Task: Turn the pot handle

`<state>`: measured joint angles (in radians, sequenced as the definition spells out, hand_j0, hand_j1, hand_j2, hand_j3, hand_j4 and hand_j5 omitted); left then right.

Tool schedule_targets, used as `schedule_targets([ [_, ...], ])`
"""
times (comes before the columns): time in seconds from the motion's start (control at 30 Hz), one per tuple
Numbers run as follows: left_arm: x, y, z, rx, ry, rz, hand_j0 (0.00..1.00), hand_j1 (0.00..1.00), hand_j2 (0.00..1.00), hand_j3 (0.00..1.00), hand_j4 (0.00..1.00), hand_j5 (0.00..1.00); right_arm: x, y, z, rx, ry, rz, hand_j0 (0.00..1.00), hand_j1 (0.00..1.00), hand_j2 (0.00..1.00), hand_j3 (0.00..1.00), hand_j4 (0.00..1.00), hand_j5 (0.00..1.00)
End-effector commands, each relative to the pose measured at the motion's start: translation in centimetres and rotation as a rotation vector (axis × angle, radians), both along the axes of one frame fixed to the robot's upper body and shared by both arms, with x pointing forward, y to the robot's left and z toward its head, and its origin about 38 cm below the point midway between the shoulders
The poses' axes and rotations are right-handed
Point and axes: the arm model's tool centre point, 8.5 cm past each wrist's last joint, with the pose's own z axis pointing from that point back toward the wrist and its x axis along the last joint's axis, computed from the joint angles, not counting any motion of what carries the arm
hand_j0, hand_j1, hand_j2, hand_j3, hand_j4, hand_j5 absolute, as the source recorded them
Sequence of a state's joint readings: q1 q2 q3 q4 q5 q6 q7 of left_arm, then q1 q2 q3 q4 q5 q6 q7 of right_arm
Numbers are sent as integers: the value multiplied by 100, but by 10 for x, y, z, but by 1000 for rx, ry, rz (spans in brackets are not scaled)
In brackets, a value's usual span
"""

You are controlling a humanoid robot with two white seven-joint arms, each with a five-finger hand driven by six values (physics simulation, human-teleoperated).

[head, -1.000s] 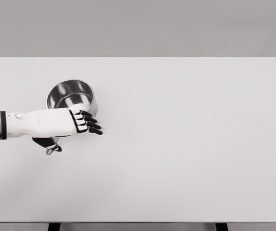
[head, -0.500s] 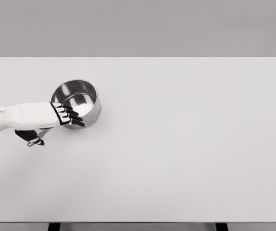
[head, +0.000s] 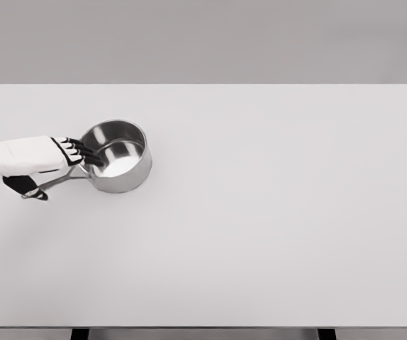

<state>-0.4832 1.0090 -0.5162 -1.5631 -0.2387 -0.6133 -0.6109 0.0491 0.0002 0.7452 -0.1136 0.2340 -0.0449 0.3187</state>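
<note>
Pot (head: 118, 157): a shiny steel saucepan, upright and empty, in the left-centre of the frame, standing on the white table (head: 274, 227).
Handle (head: 63, 180): a thin metal bar leaving the pot's lower-left side and running toward the left edge of the frame, with its far end tucked under the hand.
Left hand (head: 37, 159): enters from the left edge, palm down over the handle; the white back of the hand leaves most of the bar in view.
Fingers (head: 83, 151): dark tips lie stretched out side by side toward the pot's near rim, reaching it or overlapping it in this view; a dark thumb part shows below the handle, so the bar looks pinched between thumb and palm, though actual contact is hidden.
Why held so: gripping far out on the handle gives leverage, so a sweep of the arm would likely turn the pot about its base.
Right hand: not in the picture.
Edges: the pot sits near the table's left edge, closer to the far edge than to the near one.
Open room: the whole centre and right of the table is bare, as is the lower left; swinging the handle toward the bottom of the frame meets nothing, while a leftward swing looks tighter.
</note>
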Motion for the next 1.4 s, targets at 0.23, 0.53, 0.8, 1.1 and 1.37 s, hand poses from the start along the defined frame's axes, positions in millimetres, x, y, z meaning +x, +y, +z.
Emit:
schedule_targets([
  [0.23,13,7,4,-24,-13,43,100,100,100,100,100,100,0,0,0,0,1,0,100,100,100,100,100,100],
  [0.53,28,24,2,17,-30,108,100,100,100,100,100,100,0,0,0,0,1,0,100,100,100,100,100,100],
  [0.8,38,17,15,24,-82,103,100,100,100,100,100,100,0,0,0,0,1,1,100,100,100,100,100,100],
  [1.1,43,18,33,6,-131,110,100,100,100,100,100,100,0,0,0,0,1,0,100,100,100,100,100,100],
  [1.37,46,21,50,-118,-149,129,100,100,100,100,100,100,0,0,0,1,0,0,100,100,100,100,100,100],
])
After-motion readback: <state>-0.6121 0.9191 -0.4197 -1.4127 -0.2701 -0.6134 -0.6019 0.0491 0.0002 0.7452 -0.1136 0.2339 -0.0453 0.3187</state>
